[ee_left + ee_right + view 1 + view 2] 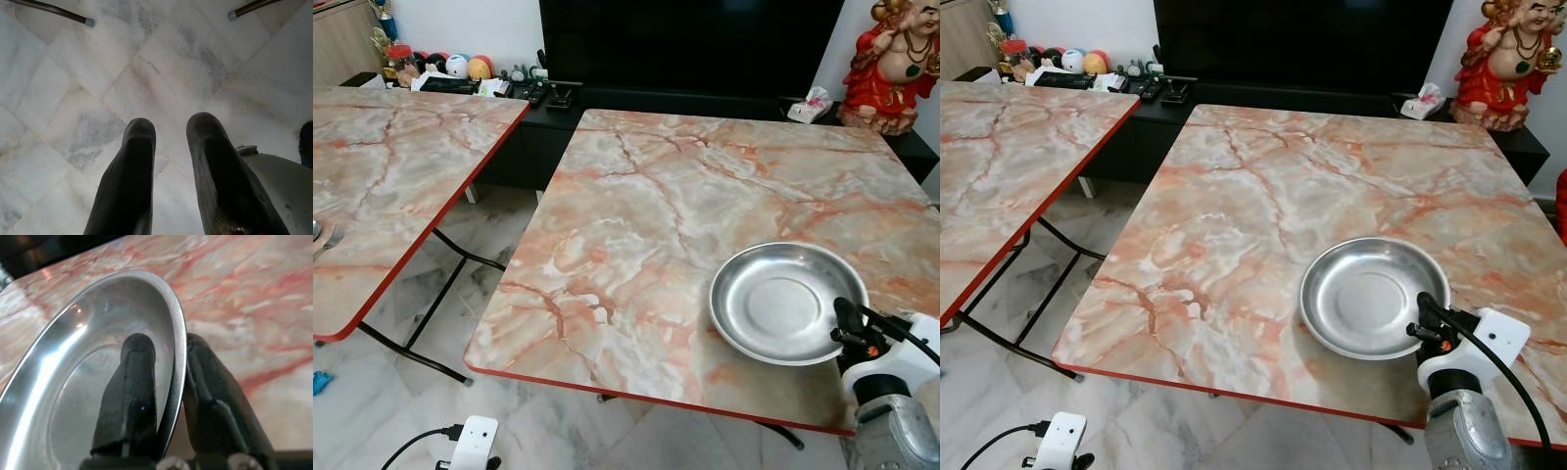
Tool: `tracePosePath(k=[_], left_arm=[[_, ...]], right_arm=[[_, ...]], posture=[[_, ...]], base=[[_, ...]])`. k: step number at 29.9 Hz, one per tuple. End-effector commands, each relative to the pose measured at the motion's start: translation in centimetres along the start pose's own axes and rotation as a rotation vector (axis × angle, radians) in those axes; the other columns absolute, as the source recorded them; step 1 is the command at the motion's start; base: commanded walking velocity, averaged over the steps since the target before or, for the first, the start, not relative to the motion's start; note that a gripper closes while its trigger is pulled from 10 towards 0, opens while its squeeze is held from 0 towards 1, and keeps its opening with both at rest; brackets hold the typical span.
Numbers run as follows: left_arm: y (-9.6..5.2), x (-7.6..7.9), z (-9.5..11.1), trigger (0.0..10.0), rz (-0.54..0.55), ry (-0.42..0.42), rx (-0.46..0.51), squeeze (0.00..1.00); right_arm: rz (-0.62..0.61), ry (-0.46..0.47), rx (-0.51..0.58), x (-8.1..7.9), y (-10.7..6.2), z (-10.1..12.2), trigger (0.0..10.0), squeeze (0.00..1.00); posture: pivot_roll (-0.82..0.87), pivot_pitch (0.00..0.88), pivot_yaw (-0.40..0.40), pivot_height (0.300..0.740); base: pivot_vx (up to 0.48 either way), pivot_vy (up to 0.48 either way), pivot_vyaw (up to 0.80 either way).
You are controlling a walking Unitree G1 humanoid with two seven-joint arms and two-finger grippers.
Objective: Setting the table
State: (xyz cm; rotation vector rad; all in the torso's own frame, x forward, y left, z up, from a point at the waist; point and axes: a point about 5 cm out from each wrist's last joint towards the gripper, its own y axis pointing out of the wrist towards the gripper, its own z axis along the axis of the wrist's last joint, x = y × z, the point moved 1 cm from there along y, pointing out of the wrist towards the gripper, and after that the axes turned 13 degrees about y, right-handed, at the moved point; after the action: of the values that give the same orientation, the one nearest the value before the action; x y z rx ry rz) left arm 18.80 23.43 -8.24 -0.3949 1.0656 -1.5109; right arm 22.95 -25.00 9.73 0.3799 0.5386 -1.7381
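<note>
A round stainless steel plate [783, 299] is held above the marble-patterned table [636, 196], near its front right edge. My right gripper [847, 328] is at the plate's near right rim. In the right wrist view, my right gripper [168, 345] is shut on the steel plate [73, 357], with one black finger inside the rim and the other outside it. The plate looks slightly tilted up at the gripped side. My left gripper [168, 129] hangs over the white tiled floor, open, with nothing between its fingers.
A second marble table [382, 166] stands to the left, with cutlery [323, 235] at its near edge. Black folding legs [431, 313] cross the gap between the tables. A dark TV [695, 44] and a red statue [896, 64] are also around.
</note>
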Motion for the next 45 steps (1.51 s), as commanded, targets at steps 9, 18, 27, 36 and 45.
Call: tracePosePath(k=[9, 18, 27, 36, 45], left_arm=[[-0.2, 0.1, -0.8, 10.0, -0.008, 0.008, -0.032, 0.0], [-0.1, 0.2, -0.7, 10.0, -0.008, 0.007, -0.031, 0.0], [-0.1, 0.1, -0.8, 10.0, -0.005, 0.006, -0.034, 0.0], [-0.2, 0.0, -1.0, 10.0, -0.006, 0.007, -0.038, 0.0], [-0.2, 0.1, -1.0, 10.0, -0.008, 0.004, -0.038, 0.0]], right_arm=[[0.035, -0.029, -0.134, 1.9, -0.8, -1.6, 10.0, 0.0], [-0.038, -0.087, -0.179, 5.0, -1.3, -1.6, 10.0, 0.0], [-0.057, -0.177, -0.208, 5.9, -1.3, -1.8, 10.0, 0.95], [-0.066, -0.207, -0.184, 5.9, -0.9, -1.6, 10.0, 0.0], [-0.047, -0.226, 0.006, 4.6, 0.0, 0.5, 10.0, 0.0]], posture=[[0.03, 0.017, -0.02, 0.74], [0.03, 0.02, -0.016, 0.74], [0.03, 0.025, -0.014, 0.74], [0.03, 0.022, -0.013, 0.74], [0.03, 0.022, -0.015, 0.74]], base=[[0.0, 0.0, 0.0], [0.0, 0.0, 0.0], [0.0, 0.0, 0.0], [0.0, 0.0, 0.0], [0.0, 0.0, 0.0]])
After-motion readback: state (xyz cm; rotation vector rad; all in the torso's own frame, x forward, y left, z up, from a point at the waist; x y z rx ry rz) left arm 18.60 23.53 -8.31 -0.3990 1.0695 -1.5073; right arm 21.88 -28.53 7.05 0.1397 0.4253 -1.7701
